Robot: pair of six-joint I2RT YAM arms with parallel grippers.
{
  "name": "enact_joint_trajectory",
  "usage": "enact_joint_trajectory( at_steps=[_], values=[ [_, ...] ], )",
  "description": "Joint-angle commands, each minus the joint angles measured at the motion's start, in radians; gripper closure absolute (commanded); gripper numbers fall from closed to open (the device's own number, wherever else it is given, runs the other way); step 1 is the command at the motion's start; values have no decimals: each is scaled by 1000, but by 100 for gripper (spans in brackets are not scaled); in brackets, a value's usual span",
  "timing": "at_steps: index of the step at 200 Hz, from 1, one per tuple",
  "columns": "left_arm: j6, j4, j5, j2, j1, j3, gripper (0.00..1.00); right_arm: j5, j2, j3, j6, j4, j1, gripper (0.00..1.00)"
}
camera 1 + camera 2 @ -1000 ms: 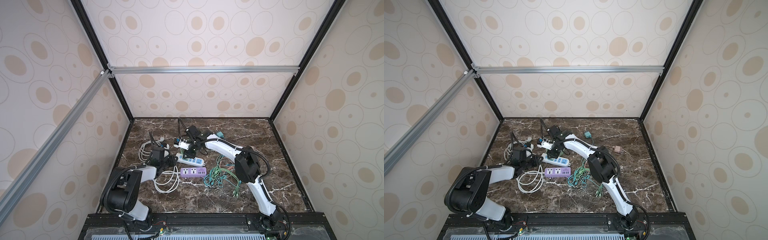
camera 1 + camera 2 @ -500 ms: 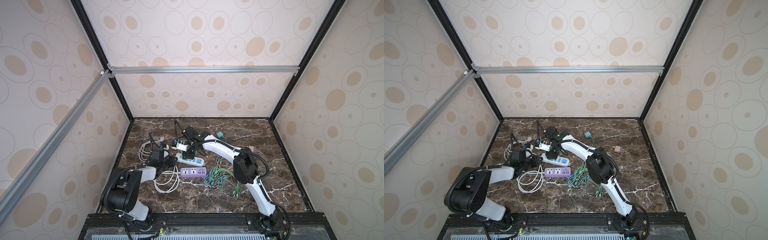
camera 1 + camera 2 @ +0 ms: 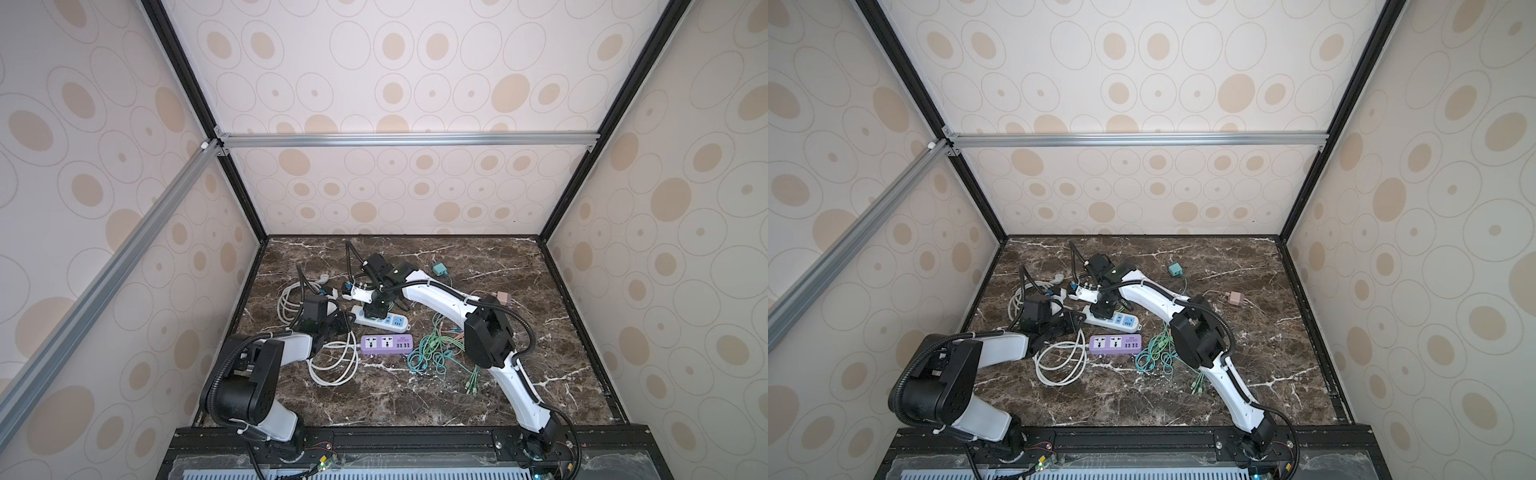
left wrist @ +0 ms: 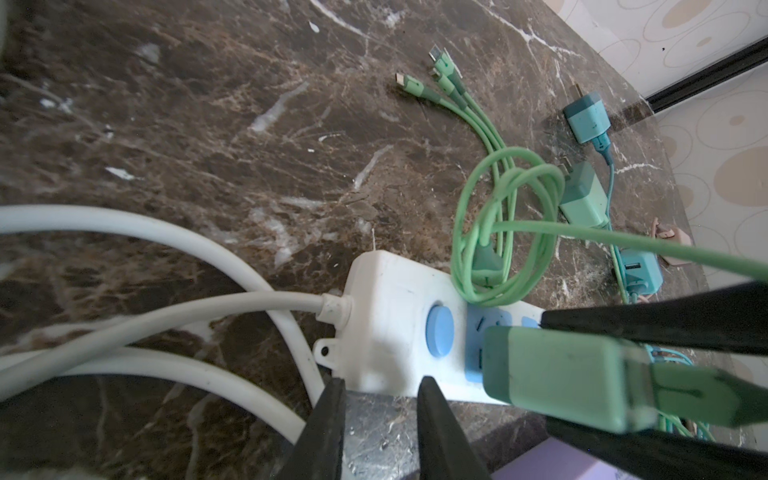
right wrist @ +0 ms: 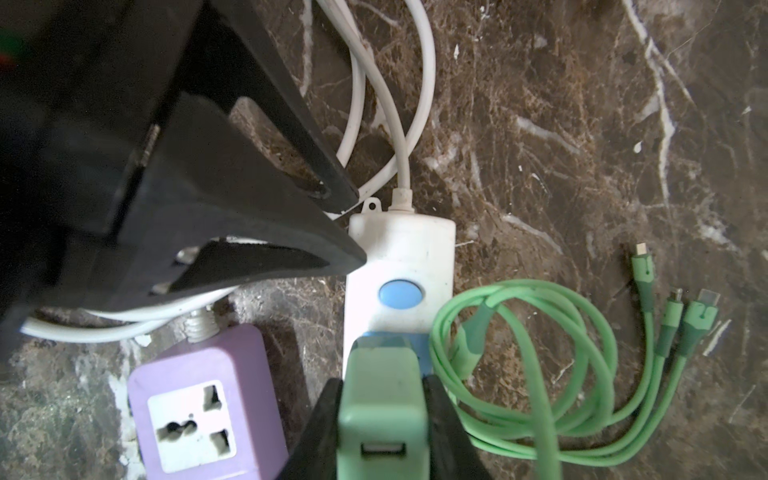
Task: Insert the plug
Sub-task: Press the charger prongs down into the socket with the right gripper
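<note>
Over the last second, on the dark marble desk (image 3: 415, 399), the white right arm (image 3: 436, 297) has edged a little leftward in both top views. This has tilted its load in place over the long white power strip (image 3: 376, 320). The strip itself has not shifted, and the left arm has stayed put. I judge this to be final lining-up rather than insertion.

The boxy mint-green charger plug (image 5: 380, 415) now hangs over the pale blue socket (image 4: 478, 332) just beside the round blue switch (image 5: 401, 294). Its prongs are hidden, so I cannot tell whether they have entered.

The right end effector (image 5: 382, 390) is clenched on the plug's two flanks. The left end effector (image 4: 380, 386) has its jaws narrowly apart, tips touching the strip's corner. I cannot tell whether it pinches that corner or only braces it.
</note>
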Motion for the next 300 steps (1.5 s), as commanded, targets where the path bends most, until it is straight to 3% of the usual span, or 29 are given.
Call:
enact_joint_trajectory(
  at_steps=[1, 175, 300],
  values=[
    [-6, 24, 9, 9, 12, -5, 70, 42, 51, 4, -27, -31, 6, 100],
    [-19, 39, 27, 37, 24, -1, 70, 92, 73, -39, -30, -31, 9, 100],
    [-34, 15, 28, -22, 30, -3, 69, 145, 72, -100, -3, 5, 10, 100]
  ],
)
